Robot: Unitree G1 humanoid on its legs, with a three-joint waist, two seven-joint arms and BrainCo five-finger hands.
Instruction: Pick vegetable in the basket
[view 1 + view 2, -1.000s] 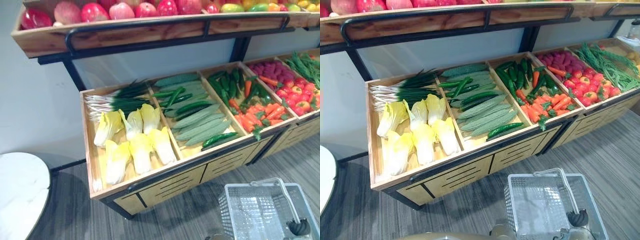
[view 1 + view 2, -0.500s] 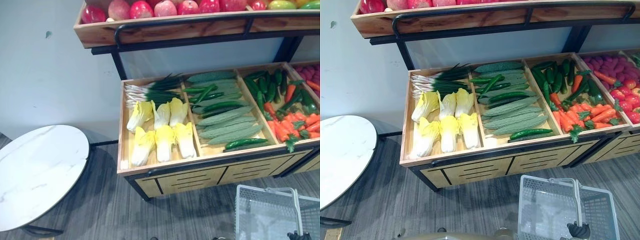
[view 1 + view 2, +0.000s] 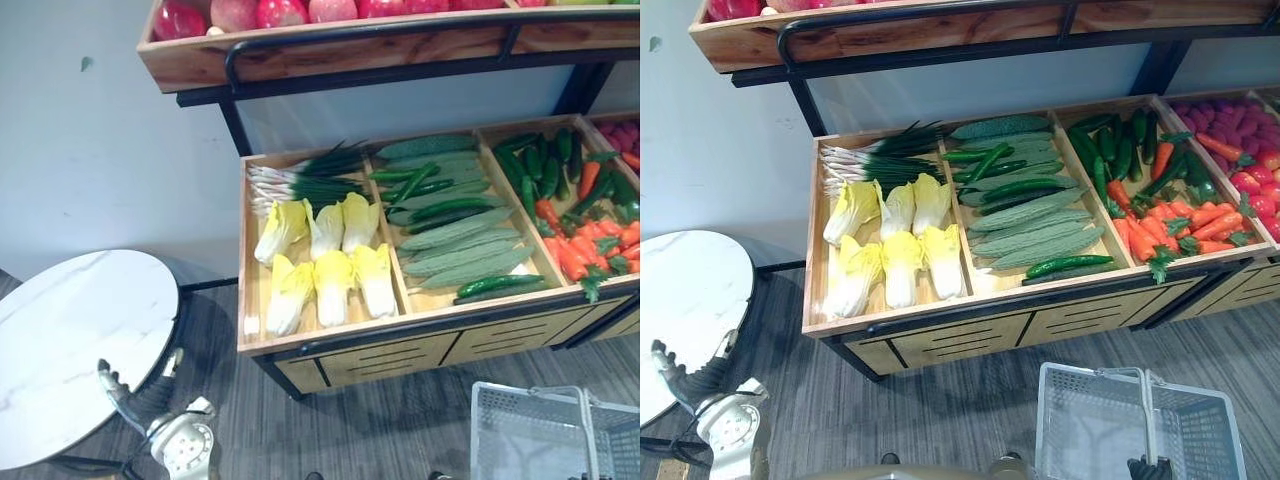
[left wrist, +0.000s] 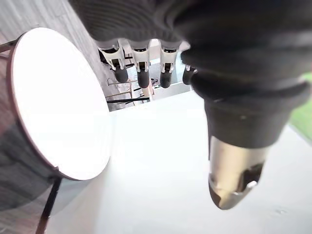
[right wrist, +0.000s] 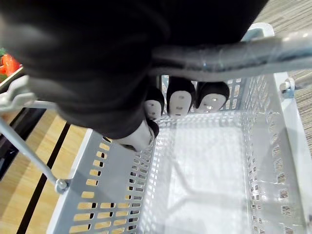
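The robot's right hand (image 5: 181,100) is clamped on the handle (image 5: 234,53) of a grey mesh basket (image 3: 1090,420), fingers curled round the bar, the basket hanging low in front of a wooden produce counter (image 3: 385,358) above the grey plank floor (image 3: 330,430). The vegetables lie in the counter's compartments: pale napa cabbages (image 3: 330,280) and green onions (image 3: 300,180) in the left bin, long green gourds (image 3: 455,245) and cucumbers in the middle one, carrots (image 3: 1170,225) and green peppers (image 3: 1120,150) in the next. The left hand (image 4: 142,73) hangs at the robot's left beside a round white table (image 3: 70,340), fingers relaxed and apart from the thumb, holding nothing. Red fruit (image 3: 280,12) lines the shelf above the counter.
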